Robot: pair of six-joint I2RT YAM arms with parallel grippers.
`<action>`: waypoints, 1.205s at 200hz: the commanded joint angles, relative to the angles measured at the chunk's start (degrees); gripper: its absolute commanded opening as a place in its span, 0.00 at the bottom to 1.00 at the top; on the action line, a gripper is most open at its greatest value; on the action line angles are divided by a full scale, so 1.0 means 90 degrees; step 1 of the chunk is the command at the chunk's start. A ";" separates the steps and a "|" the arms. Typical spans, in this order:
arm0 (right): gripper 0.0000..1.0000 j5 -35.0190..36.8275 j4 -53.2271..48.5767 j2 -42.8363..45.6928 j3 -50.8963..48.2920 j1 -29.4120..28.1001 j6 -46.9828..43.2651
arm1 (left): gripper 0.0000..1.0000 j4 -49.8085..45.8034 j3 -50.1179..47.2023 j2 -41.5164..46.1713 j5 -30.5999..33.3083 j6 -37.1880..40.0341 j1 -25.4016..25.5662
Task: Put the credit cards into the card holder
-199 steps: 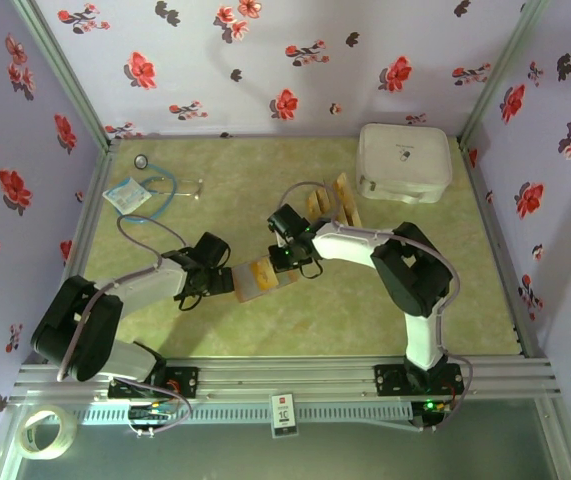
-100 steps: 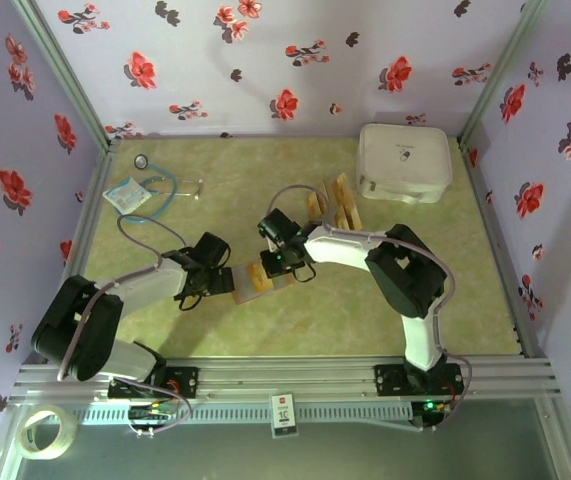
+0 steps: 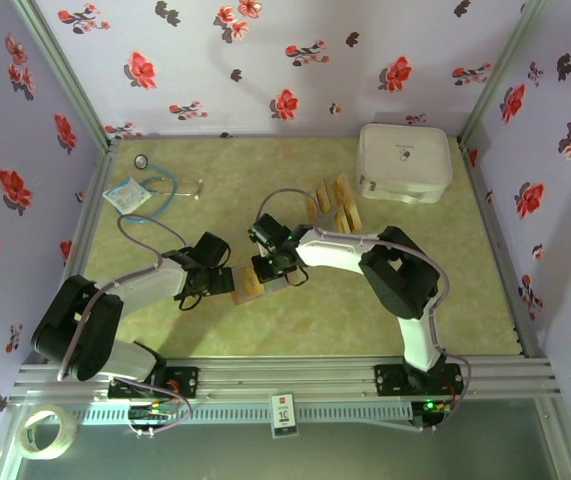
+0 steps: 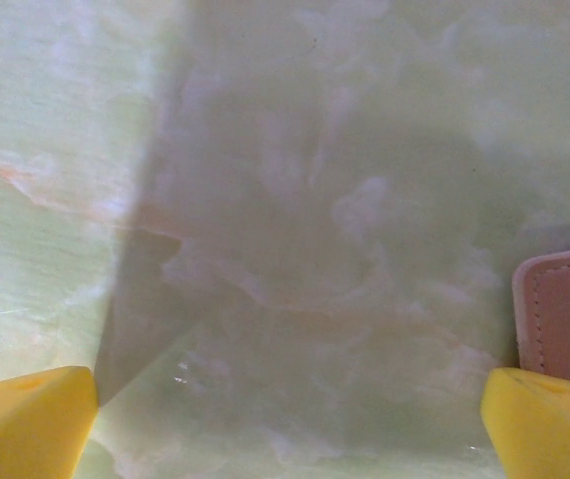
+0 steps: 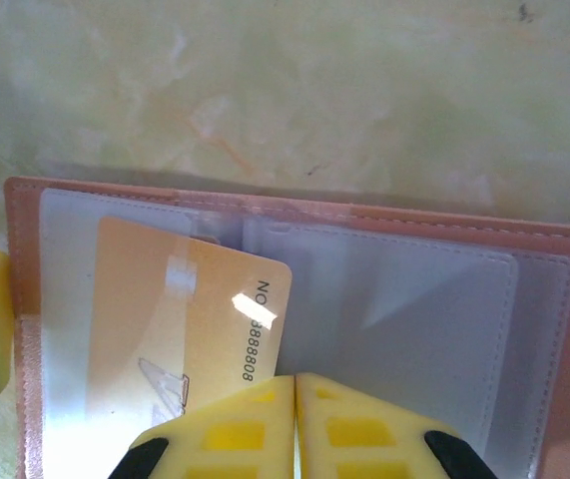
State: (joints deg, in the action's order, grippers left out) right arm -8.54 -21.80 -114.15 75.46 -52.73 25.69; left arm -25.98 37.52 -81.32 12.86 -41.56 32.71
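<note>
The card holder (image 3: pixel 248 286) lies open near the table's middle; in the right wrist view its reddish-brown rim (image 5: pixel 294 212) frames two clear sleeves. A golden credit card (image 5: pixel 170 319) lies slanted, partly inside the left sleeve. My right gripper (image 5: pixel 296 387) is shut, its tips touching at the card's near corner with nothing between them. From above, the right gripper (image 3: pixel 269 266) sits over the holder. More credit cards (image 3: pixel 333 207) lie in a row behind it. My left gripper (image 4: pixel 285 429) is open wide over bare table, its right fingertip (image 4: pixel 549 419) beside the holder's edge (image 4: pixel 564 314).
A large white zippered case (image 3: pixel 403 160) stands at the back right. A stethoscope (image 3: pixel 155 190) and a small packet (image 3: pixel 125 196) lie at the back left. A tape roll (image 3: pixel 47 432) sits below the table's front rail.
My right gripper has moved left and nearer, over the holder. The left arm has not moved.
</note>
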 commanded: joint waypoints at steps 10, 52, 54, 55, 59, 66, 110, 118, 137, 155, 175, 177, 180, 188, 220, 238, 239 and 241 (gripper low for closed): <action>0.08 -0.0159 -0.0040 -0.0106 0.0213 -0.0156 0.0143 | 1.00 0.0220 0.0041 -0.0212 -0.0082 0.0174 0.0008; 0.08 -0.0334 0.0037 -0.0240 0.0338 -0.0237 0.0248 | 1.00 0.0258 0.0062 -0.0269 -0.0096 0.0184 0.0006; 0.08 -0.0339 0.0042 -0.0245 0.0341 -0.0235 0.0255 | 1.00 0.0252 0.0063 -0.0271 -0.0093 0.0177 0.0000; 0.08 -0.0345 0.0050 -0.0251 0.0344 -0.0235 0.0258 | 1.00 0.0256 0.0061 -0.0271 -0.0092 0.0176 -0.0001; 0.08 -0.0364 0.0064 -0.0254 0.0345 -0.0250 0.0268 | 1.00 0.0266 0.0062 -0.0270 -0.0100 0.0184 -0.0001; 0.08 -0.0405 0.0094 -0.0276 0.0350 -0.0250 0.0291 | 1.00 0.0265 0.0067 -0.0270 -0.0103 0.0180 -0.0001; 0.08 -0.0425 0.0175 -0.0183 0.0286 -0.0260 0.0382 | 1.00 0.0179 0.0145 -0.0168 -0.0094 0.0259 -0.0008; 0.09 -0.0362 0.0143 -0.0123 0.0271 -0.0248 0.0364 | 1.00 0.0122 0.0180 -0.0110 -0.0084 0.0277 -0.0021; 0.10 -0.0152 0.0048 0.0106 0.0193 -0.0225 0.0295 | 1.00 -0.0053 0.0219 0.0150 -0.0072 0.0301 -0.0101; 0.11 0.0013 -0.0023 0.0316 0.0114 -0.0171 0.0267 | 1.00 -0.0224 0.0198 0.0438 -0.0057 0.0289 -0.0179; 0.12 0.0094 -0.0036 0.0464 0.0042 -0.0101 0.0270 | 1.00 -0.0356 0.0135 0.0655 -0.0056 0.0261 -0.0272; 0.12 0.0090 -0.0035 0.0463 0.0038 -0.0099 0.0265 | 1.00 -0.0361 0.0123 0.0671 -0.0053 0.0255 -0.0274; 0.12 0.0090 -0.0034 0.0466 0.0028 -0.0091 0.0261 | 1.00 -0.0365 0.0113 0.0684 -0.0052 0.0246 -0.0282; 0.12 0.0073 -0.0021 0.0469 0.0035 -0.0074 0.0251 | 1.00 -0.0371 0.0081 0.0717 -0.0055 0.0243 -0.0294; 0.12 -0.0054 0.0001 0.0364 0.0135 -0.0032 0.0229 | 1.00 -0.0292 -0.0035 0.0638 -0.0053 0.0177 -0.0299; 0.11 -0.0121 0.0027 0.0261 0.0205 -0.0037 0.0231 | 1.00 -0.0218 -0.0088 0.0529 -0.0053 0.0168 -0.0304; 0.11 -0.0128 0.0028 0.0256 0.0202 -0.0033 0.0231 | 1.00 -0.0219 -0.0087 0.0520 -0.0053 0.0166 -0.0304; 0.11 -0.0134 0.0029 0.0243 0.0215 -0.0036 0.0231 | 1.00 -0.0204 -0.0094 0.0508 -0.0050 0.0172 -0.0304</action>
State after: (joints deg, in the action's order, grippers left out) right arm -9.37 -21.39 -111.42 76.66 -53.34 28.10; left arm -27.29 38.04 -75.57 12.40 -40.07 30.46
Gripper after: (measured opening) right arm 0.117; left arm 0.997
